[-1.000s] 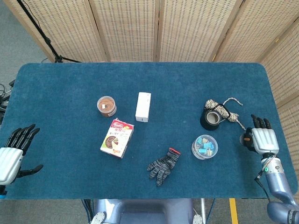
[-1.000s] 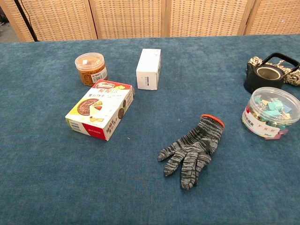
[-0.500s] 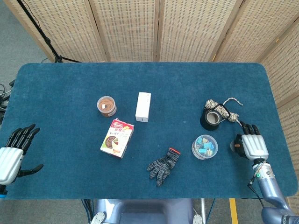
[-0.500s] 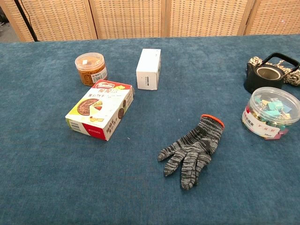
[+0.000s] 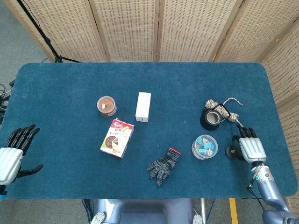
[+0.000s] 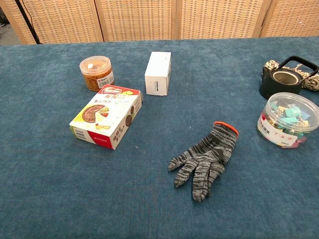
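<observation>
Hand (image 5: 249, 148) beside round clear plastic tub (image 5: 204, 146) of clips

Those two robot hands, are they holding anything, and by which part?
Nothing is held. The left hand hangs open at the table's edge; the right hand hovers, fingers apart, beside the clip tub.

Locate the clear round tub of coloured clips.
The clear round tub of coloured clips sits on the table's right side, just below the black teapot, between the grey knit glove and the right hand.
</observation>
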`<state>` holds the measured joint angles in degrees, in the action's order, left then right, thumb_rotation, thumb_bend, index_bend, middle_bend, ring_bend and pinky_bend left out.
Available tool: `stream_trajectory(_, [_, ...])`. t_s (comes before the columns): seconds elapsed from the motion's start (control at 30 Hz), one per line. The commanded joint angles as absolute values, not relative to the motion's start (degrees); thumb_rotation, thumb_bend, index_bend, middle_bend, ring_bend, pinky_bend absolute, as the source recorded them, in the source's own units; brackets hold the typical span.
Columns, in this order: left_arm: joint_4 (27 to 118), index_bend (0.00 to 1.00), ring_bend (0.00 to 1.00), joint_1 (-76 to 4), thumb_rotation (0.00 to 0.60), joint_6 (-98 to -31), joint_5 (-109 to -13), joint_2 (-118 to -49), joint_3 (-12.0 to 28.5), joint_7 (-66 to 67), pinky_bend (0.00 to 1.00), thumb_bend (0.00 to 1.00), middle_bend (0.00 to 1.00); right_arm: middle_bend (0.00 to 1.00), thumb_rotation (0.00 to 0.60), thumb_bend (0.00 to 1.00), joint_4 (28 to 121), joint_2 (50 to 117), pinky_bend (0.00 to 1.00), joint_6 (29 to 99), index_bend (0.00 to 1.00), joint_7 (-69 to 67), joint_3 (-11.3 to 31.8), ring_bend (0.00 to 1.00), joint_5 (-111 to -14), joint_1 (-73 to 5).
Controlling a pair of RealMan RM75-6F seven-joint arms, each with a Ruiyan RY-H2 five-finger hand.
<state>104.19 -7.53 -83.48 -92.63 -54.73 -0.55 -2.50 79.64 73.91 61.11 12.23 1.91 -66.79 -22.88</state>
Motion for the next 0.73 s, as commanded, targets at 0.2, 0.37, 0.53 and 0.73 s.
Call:
stream_trajectory(0.2, [104.19,0.00,0.00,-7.47,0.600,-83.50,-92.69,-54.65,-0.64,-2.63,0.00,0.04,0.00,0.00,0.600,0.34,85.24,70.37,0.00,66.74,0.20,13.23,2.59,0.00,-69.91,-20.80])
stream_trajectory(0.37, [104.07,0.00,0.00,-7.15,0.600,-83.88,-92.77,-54.73,-0.81,-2.79,0.00,0.04,0.00,0.00,0.600,0.30,89.23,67.20,0.00,73.01,0.16,12.22,1.73,0.00,-75.18,-17.93])
stream_trajectory(0.53, [103.69,0.00,0.00,-6.11,0.600,-84.61,-92.76,-54.82,-1.56,-3.56,0.00,0.04,0.00,0.00,0.600,0.00,89.35,66.80,0.00,79.60,0.00,9.62,-0.19,0.00,-80.73,-14.00])
stream_trajectory(0.73, [101.52,0.00,0.00,-4.61,0.600,-86.18,-91.70,-55.45,-1.75,-5.15,0.00,0.04,0.00,0.00,0.600,0.00,88.92,67.49,0.00,86.18,0.00,7.64,-1.98,0.00,-85.00,-9.45])
